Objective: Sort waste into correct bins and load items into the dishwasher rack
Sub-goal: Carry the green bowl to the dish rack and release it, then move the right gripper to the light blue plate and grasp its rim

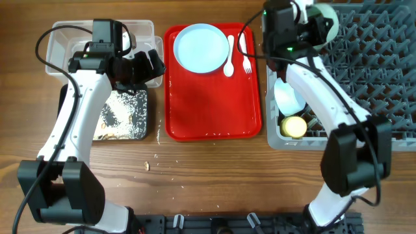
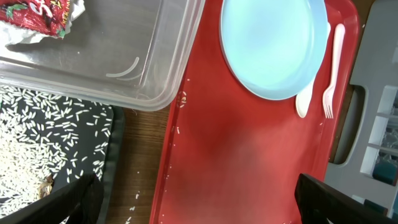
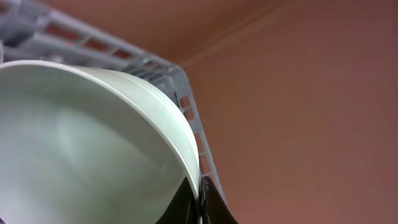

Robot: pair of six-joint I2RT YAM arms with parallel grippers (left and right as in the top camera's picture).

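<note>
One pale blue-green bowl is clenched by its rim in the right claw, above the far-left corner of the dishwasher rack. Free pegs lie below and to the arm's right. Left claw hangs spread wide, empty. Plate, spoon and fork lie on the red tray, the plate nearest the left arm.

White arms, black joints, cables
</note>
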